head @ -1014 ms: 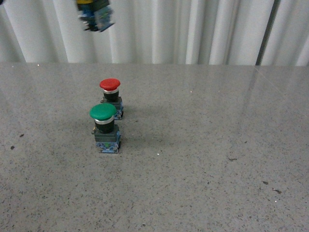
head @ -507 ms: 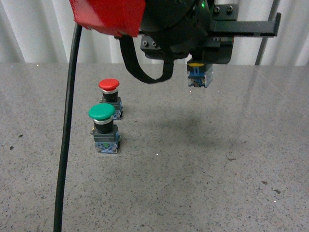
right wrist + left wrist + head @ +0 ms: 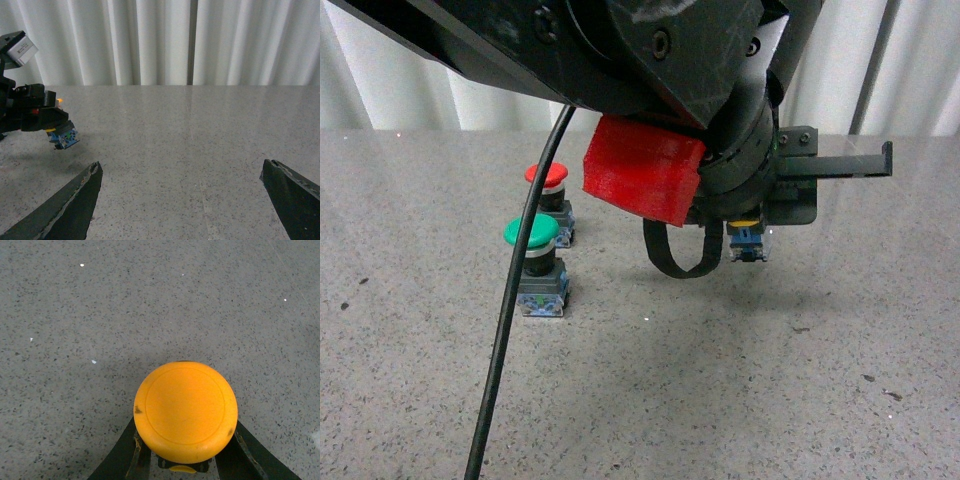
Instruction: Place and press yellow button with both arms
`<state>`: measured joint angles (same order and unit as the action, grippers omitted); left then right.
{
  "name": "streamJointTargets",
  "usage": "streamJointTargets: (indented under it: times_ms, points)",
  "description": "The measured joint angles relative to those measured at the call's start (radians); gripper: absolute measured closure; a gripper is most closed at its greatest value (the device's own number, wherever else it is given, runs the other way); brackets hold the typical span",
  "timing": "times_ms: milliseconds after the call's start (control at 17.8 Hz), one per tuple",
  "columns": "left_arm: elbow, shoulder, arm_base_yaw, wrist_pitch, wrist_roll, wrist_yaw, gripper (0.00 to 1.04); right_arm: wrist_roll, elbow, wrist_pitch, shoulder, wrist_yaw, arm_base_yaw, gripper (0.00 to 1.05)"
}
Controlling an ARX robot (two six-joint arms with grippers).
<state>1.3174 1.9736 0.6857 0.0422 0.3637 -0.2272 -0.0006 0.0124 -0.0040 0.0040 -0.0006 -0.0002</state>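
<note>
Across the front view, the bulky black left arm (image 3: 650, 60) looms over a speckled grey table (image 3: 820, 400) with open room rightward. The left gripper (image 3: 185, 455) clamps the yellow button (image 3: 185, 410) above the surface. The green-capped button (image 3: 538, 265) and red-capped button (image 3: 548, 190) stand well leftward. The right gripper (image 3: 180, 170) gapes wide.

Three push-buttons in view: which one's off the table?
The yellow button, clamped in the left gripper above the table. The green button and red button both stand on it.

Speckled glossy stone table (image 3: 820, 400), smooth matt plastic-looking yellow button (image 3: 185, 410)
</note>
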Motion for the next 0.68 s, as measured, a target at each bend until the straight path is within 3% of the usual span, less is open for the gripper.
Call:
streamJointTargets:
  times_ms: [113,338,451,507,676]
  points:
    - [0.011,0.031,0.003,-0.01,0.018,-0.007,0.77,0.0,0.0,0.0,0.0,0.0,0.0,0.07]
    - [0.029,0.058,0.0,-0.005,0.039,-0.005,0.38,0.0,0.0,0.0,0.0,0.0,0.0,0.07]
    - [0.031,0.058,0.004,0.002,0.024,-0.005,0.11,0.0,0.0,0.0,0.0,0.0,0.0,0.07]
    - [0.031,0.056,0.005,0.01,0.014,-0.005,0.05,0.0,0.0,0.0,0.0,0.0,0.0,0.07]
    - [0.006,0.005,0.0,0.06,-0.048,-0.018,0.07,0.0,0.0,0.0,0.0,0.0,0.0,0.07]
